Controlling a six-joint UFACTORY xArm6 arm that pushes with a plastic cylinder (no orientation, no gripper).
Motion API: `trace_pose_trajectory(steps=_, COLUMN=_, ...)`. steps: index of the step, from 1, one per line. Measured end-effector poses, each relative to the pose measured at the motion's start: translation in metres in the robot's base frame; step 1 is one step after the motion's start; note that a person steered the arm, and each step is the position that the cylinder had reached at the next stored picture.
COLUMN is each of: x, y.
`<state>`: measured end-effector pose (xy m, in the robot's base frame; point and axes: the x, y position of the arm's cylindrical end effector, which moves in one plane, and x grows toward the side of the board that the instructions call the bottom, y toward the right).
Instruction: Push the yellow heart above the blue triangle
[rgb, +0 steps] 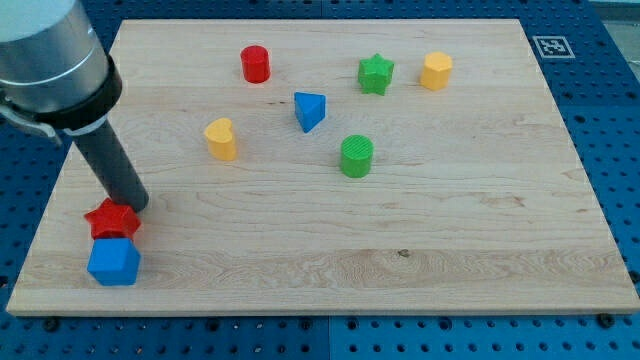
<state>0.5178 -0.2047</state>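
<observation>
The yellow heart (221, 139) lies left of the board's middle. The blue triangle (309, 110) sits to its right and slightly nearer the view's top. My tip (137, 204) is at the lower left of the board, far to the lower left of the yellow heart. It rests just above the red star (112, 219), touching or nearly touching it.
A blue cube (113, 262) sits directly below the red star. A red cylinder (256, 64) is near the top, a green star (376, 74) and a yellow hexagon (435, 71) at the top right, and a green cylinder (356, 156) at the middle. The wooden board (480, 240) lies on a blue pegboard.
</observation>
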Motion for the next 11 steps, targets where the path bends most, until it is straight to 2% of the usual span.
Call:
trace_pose_trajectory(steps=1, x=-0.004, y=0.0)
trace_pose_trajectory(steps=2, x=-0.051, y=0.005)
trace_pose_trajectory(steps=3, x=-0.07, y=0.007)
trace_pose_trajectory(steps=4, x=-0.07, y=0.007)
trace_pose_trajectory(steps=8, x=-0.074, y=0.109)
trace_pose_trajectory(steps=9, x=-0.085, y=0.118)
trace_pose_trajectory(steps=11, x=-0.146, y=0.121)
